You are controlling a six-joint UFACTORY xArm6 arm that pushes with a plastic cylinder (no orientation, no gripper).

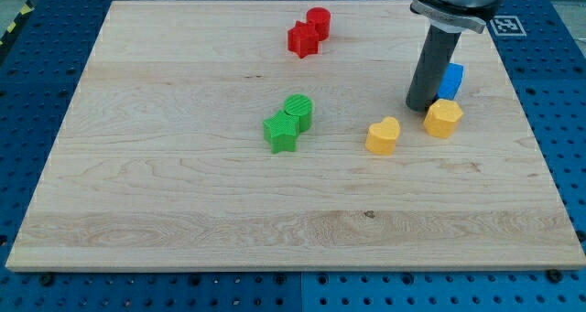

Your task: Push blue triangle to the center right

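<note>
Board [183,184] pale wood, matt; green blocks [288,123] ribbed plastic.

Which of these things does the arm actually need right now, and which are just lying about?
In use:
- blue triangle
- my tip, at the triangle's left

Lying about:
- yellow hexagon
- yellow heart
- green star
- green cylinder
- red star
- red cylinder

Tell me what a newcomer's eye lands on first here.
The thick dark rod drops in from the view's top right, my tip set against the left of the blue block, which it partly hides. Just below sit a yellow hexagon and a yellow heart. Red and green pairs lie further left.
</note>
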